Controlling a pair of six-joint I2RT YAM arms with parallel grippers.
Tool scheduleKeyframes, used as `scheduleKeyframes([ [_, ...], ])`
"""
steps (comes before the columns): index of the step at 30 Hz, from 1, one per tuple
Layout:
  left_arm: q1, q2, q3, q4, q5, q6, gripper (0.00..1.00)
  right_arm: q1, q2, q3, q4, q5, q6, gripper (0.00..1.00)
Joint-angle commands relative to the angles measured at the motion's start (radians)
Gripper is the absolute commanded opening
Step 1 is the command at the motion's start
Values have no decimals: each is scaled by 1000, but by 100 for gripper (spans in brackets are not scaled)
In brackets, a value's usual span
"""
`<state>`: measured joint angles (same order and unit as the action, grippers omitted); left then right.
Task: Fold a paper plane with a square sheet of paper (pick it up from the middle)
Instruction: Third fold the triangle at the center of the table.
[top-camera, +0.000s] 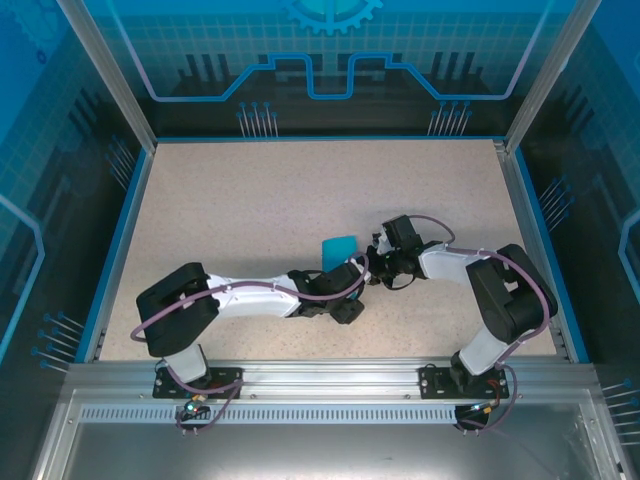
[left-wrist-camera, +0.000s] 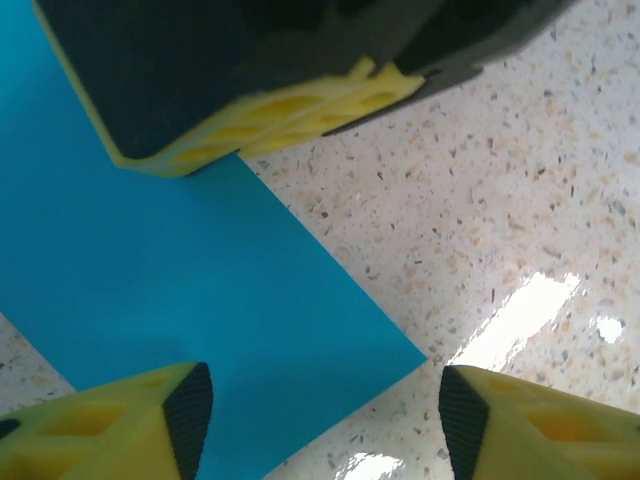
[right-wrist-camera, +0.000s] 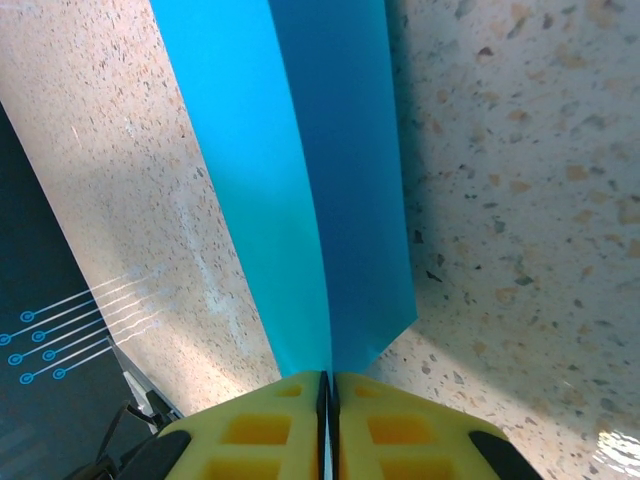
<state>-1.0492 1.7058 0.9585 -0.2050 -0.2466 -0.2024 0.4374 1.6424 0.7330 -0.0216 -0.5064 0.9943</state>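
The speckled beige table (top-camera: 250, 190) takes most of the top view. Over it the left arm (top-camera: 250, 295) reaches from its base at 7 o'clock toward the middle. The right arm (top-camera: 500, 290) bends in from 4 o'clock and its wrist turns toward 9 o'clock. The two arms meet near the centre of the table.

The square sheet of paper (top-camera: 338, 247) is teal-blue and sits close to the table's centre. It is at 12 o'clock from the end of the left arm and at 9 o'clock from the end of the right arm. In the right wrist view the sheet has two faces, one lighter and one darker, which meet in a straight line running toward 12 o'clock. I cannot tell if this line is a sharp crease or only a bend.

The right gripper (right-wrist-camera: 327, 385) has its yellow fingers pressed together and pinches the near edge of the sheet on that line. The left gripper (left-wrist-camera: 325, 415) is spread, its left finger over the sheet and its right finger over bare table. I cannot tell if it touches the paper.
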Motion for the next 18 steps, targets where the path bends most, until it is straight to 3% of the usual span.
scheduleKeyframes([
  [1,0,11,22,7,-41,1,55,-22,8,-2,-18,-18,-3,12],
  [8,2,-16,-7,26,-56,-6,27,-35,-9,-6,-35,-16,-18,14],
  [13,27,-32,-16,29,-35,-26,14,-42,-29,-4,-59,-8,-36,17],
  [18,72,-72,-58,65,45,-36,7,-45,-41,-3,-69,-11,-47,17],
])
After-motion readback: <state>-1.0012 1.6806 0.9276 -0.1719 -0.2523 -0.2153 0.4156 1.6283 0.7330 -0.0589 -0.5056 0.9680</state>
